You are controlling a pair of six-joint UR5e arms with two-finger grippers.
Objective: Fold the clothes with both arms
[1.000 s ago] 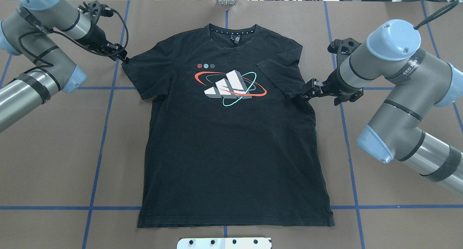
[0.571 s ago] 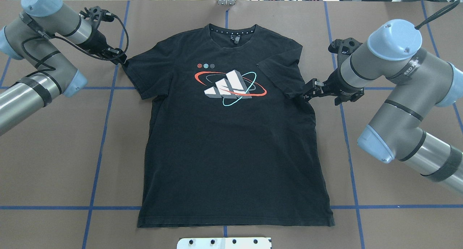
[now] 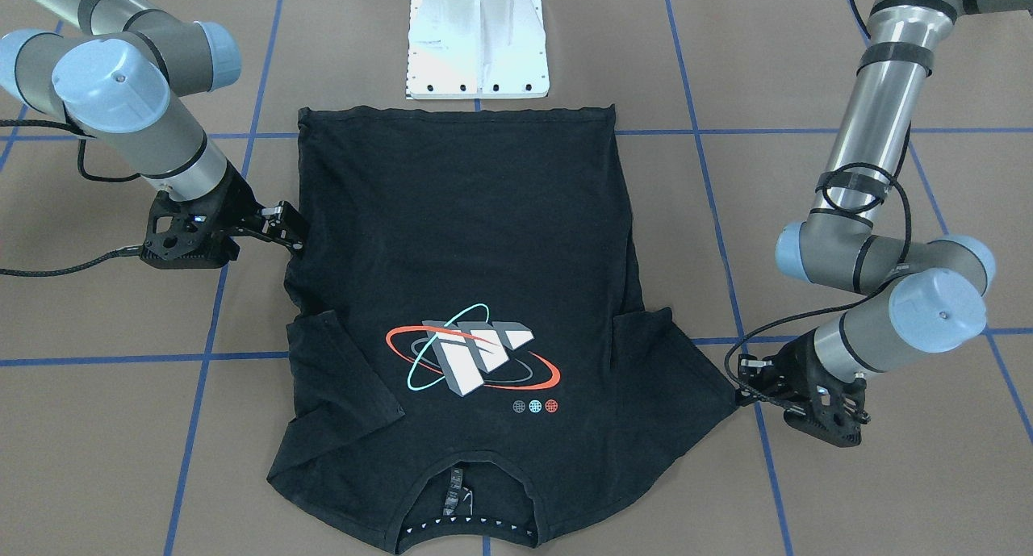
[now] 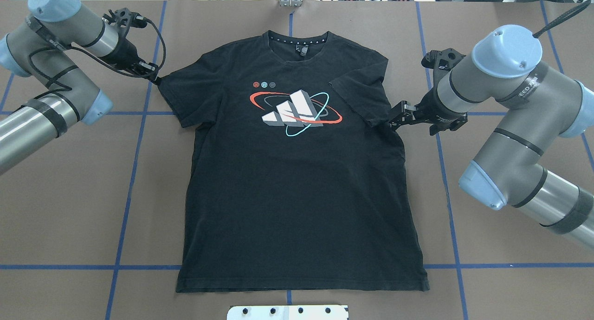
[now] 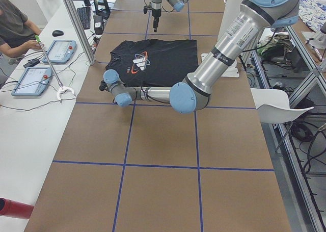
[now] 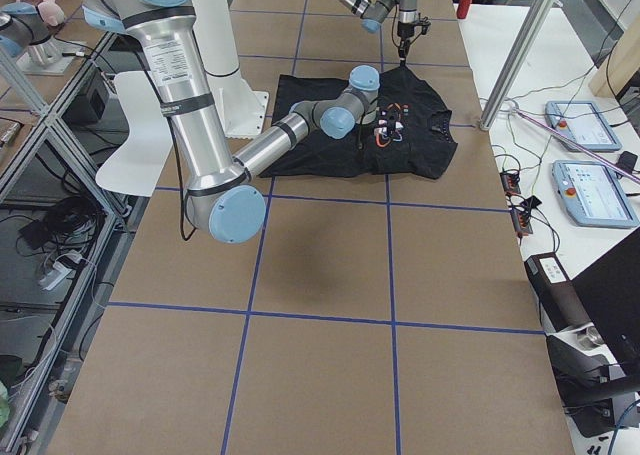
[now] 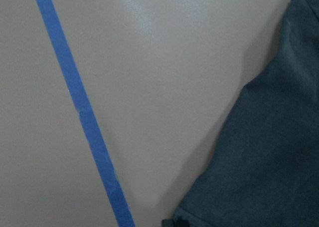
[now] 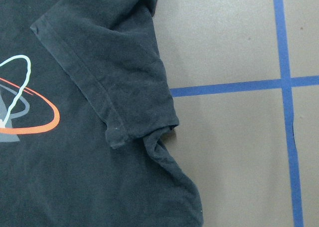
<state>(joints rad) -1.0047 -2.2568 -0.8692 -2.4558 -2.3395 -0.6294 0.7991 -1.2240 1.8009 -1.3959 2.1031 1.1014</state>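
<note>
The black T-shirt is laid flat, logo up, in the middle of the brown table. Its long axis is run from the hem at the robot's side to the collar at the far side. The right sleeve is already turned in over the chest, while the left sleeve is spread outward. The left gripper is set at the outer far corner of that spread sleeve, so the shirt lies inward of it, toward the table's middle. Its fingers are judged to be pinched on the sleeve corner, since the cloth is drawn to a point there. The right gripper is held at the shirt's side edge just below the folded sleeve, its fingers seemingly spread with nothing gripped. The coming move is judged to be the inward fold of the left sleeve, across the long axis and toward the logo, for which the left arm is plainly the nearer
</note>
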